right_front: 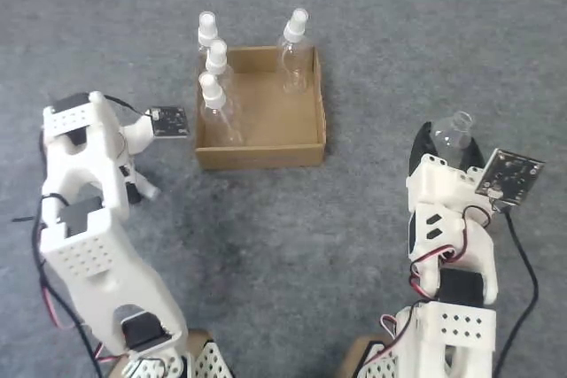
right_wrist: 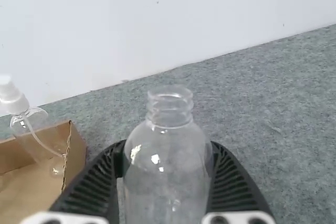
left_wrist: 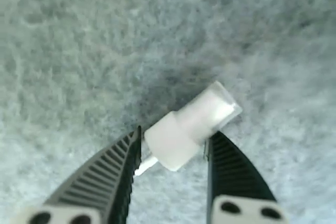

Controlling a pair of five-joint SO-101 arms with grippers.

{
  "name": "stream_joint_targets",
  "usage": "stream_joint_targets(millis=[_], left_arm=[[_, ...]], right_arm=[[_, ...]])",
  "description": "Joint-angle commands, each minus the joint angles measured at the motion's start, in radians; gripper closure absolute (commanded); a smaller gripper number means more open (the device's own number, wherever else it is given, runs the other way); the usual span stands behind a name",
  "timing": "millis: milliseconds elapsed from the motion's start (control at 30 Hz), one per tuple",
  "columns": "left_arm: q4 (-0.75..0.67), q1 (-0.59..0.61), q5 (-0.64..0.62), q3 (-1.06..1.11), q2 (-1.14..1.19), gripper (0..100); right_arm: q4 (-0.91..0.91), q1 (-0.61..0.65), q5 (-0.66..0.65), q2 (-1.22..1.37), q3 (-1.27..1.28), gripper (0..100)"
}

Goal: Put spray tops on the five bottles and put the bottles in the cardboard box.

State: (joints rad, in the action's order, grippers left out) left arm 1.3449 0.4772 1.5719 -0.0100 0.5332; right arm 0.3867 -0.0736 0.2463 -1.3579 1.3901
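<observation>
The job is nearly done. Four capped bottles [right_front: 295, 42] stand upright in the cardboard box [right_front: 257, 155], three along its left wall and one in its far right corner. That leaves room in the middle and along the right wall for the last one. The fifth bottle [right_front: 457, 133] is held upright above the table [right_front: 266, 245], well off the box's front right corner, with its threaded neck bare and open. The right pincer [right_wrist: 168, 153] is clenched around its clear body below the shoulder. Judging by the task, this is so the neck points up and stays steady to receive a cap. The last spray top [left_wrist: 189, 127] is off the box's front left corner, just beside the left arm. It lies crosswise between the jaws of the left pincer [left_wrist: 175, 136], which is only part open around the white collar. The nozzle end pokes out on one side and the thin tube on the other. I cannot tell whether the top is lifted off the table or rests on it. The top and the open neck are on opposite sides of the box, well apart, so the capping step looks not yet started.
</observation>
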Motion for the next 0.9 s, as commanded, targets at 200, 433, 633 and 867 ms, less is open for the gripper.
stream_joint_targets(millis=[200, 433, 633, 867], left_arm=[[0.104, -0.015, -0.107, -0.031, -0.012, 89], [0.232, -0.021, -0.273, -0.031, -0.04, 89], [0.236, -0.034, -0.554, -0.031, -0.04, 89], [0.238, -0.034, -0.692, -0.035, -0.041, 80]], right_arm=[[-0.019, 0.001, -0.025, -0.028, -0.015, 96.1], [-0.018, -0.001, -0.025, -0.028, -0.015, 96.1], [-0.016, -0.001, -0.025, -0.028, -0.015, 96.1], [-0.016, -0.001, -0.025, -0.028, -0.015, 96.1]])
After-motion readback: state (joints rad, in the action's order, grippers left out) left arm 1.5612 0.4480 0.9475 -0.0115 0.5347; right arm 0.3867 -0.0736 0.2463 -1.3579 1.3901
